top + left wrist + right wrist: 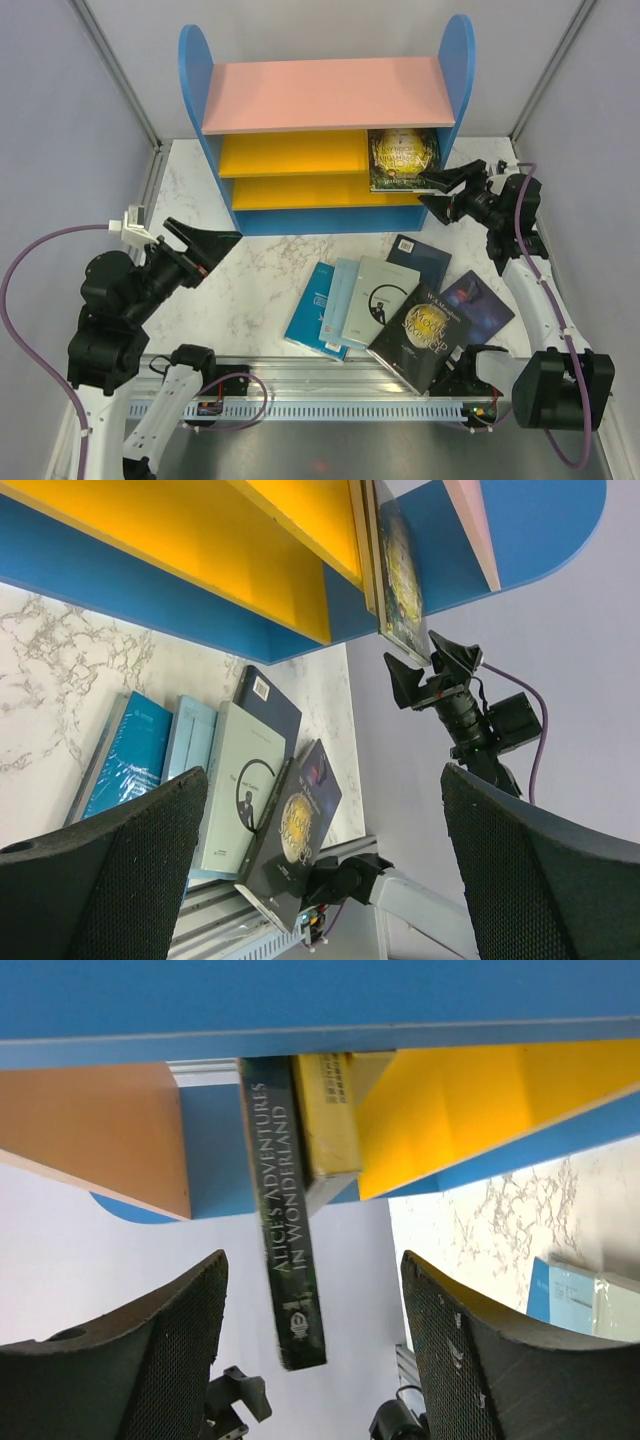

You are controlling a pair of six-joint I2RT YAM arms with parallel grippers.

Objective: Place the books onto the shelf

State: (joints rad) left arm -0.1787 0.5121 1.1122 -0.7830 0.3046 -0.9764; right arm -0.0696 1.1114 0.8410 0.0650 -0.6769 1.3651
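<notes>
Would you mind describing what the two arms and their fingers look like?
The left arm and right arm each combine bulky black joints with smooth white links, and a purple cable loops along each. The left gripper and right gripper end in black, wedge-shaped fingers whose inner faces have a fine mesh texture.

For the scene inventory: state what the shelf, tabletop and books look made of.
Shelf: painted board, probably wood or MDF; flat matte blue, pink and yellow panels, no grain showing.
Tabletop: marble-look, white with grey veins; stone or laminate, cannot tell.
Books: paper, thin printed covers, some slightly glossy.
</notes>
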